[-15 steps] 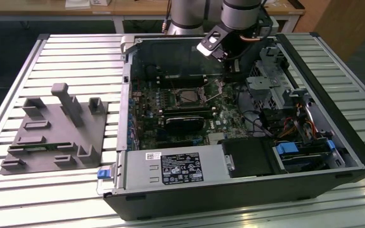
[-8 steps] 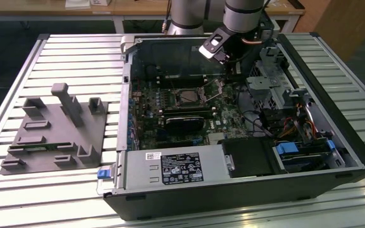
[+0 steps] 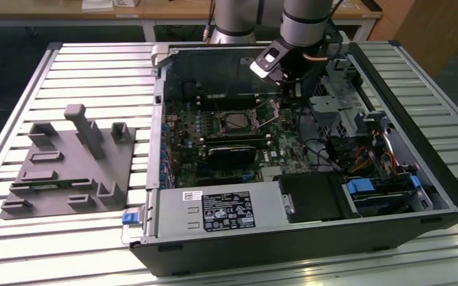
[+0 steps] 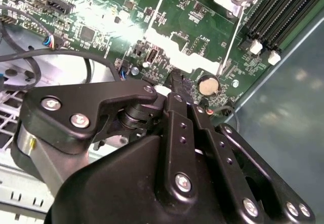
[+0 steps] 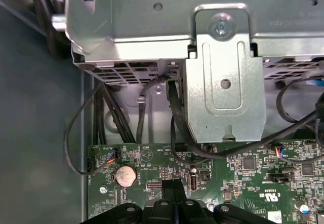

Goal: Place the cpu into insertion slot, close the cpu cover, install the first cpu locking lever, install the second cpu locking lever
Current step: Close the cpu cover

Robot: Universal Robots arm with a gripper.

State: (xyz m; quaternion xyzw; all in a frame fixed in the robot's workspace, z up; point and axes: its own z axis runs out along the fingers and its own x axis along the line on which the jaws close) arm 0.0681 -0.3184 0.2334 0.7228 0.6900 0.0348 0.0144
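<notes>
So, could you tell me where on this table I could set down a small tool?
The slatted table is bare behind the grey fixture block and in front of it, at the exterior view's left. Inside the computer case it is crowded: cables, the drive cage and the gripper over the motherboard.

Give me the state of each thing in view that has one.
Case: open, lying on its side.
Insertion slot: filled, the CPU's grey metal lid showing.
Gripper: shut, holding nothing visible, low over the board.
</notes>
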